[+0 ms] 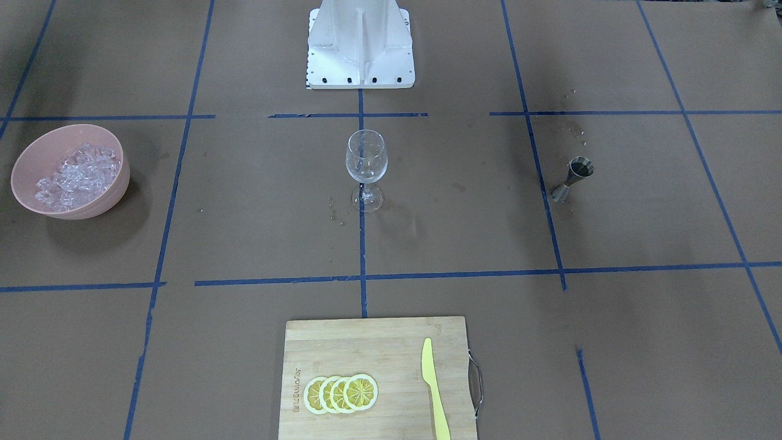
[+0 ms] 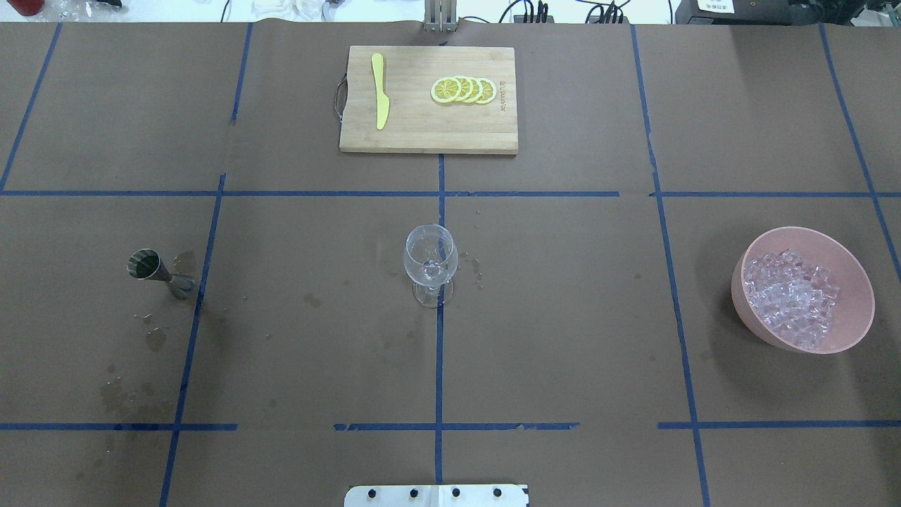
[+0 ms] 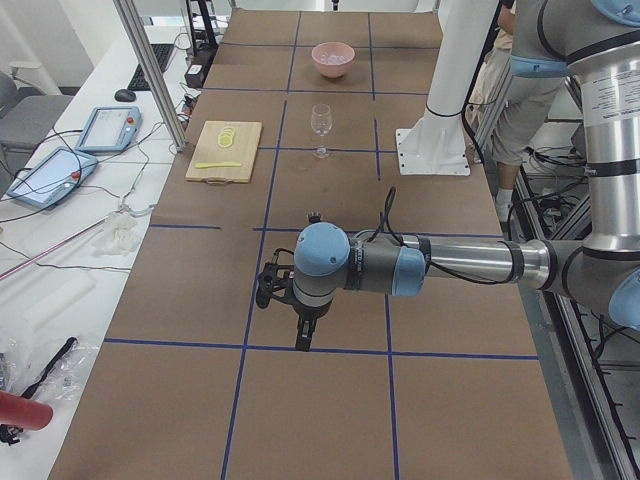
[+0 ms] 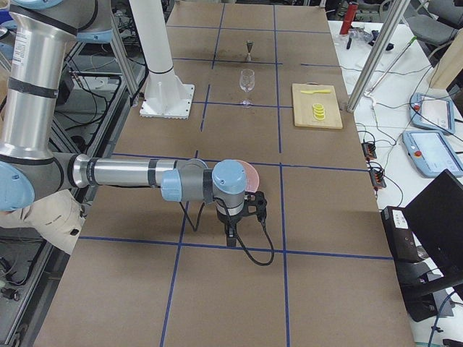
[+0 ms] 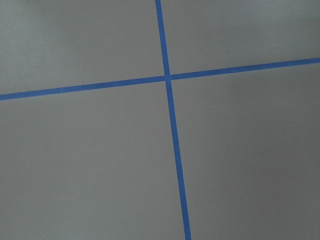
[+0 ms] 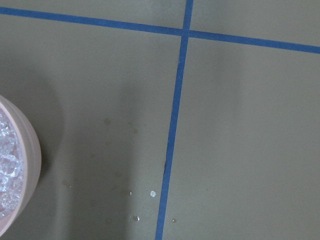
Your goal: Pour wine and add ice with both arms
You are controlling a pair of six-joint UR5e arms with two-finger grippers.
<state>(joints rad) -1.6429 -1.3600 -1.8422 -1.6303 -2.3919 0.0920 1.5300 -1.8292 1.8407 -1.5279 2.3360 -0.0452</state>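
Viewing L gripper (image 3: 303,338) and R gripper (image 4: 230,238) via side cams only; I can't tell jaw state on either. Both hang above table (image 1: 244,214). All ice (image 2: 792,296) sits in bowl (image 2: 853,271), near R gripper, well apart from L gripper. Glass (image 2: 430,257) upright, well apart from both.

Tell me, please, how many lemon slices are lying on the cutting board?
4 lemon slices, overlapping in one row on the cutting board: in the front-facing view, the leftmost, second, third and the fully visible rightmost. Another beneath cannot be excluded.
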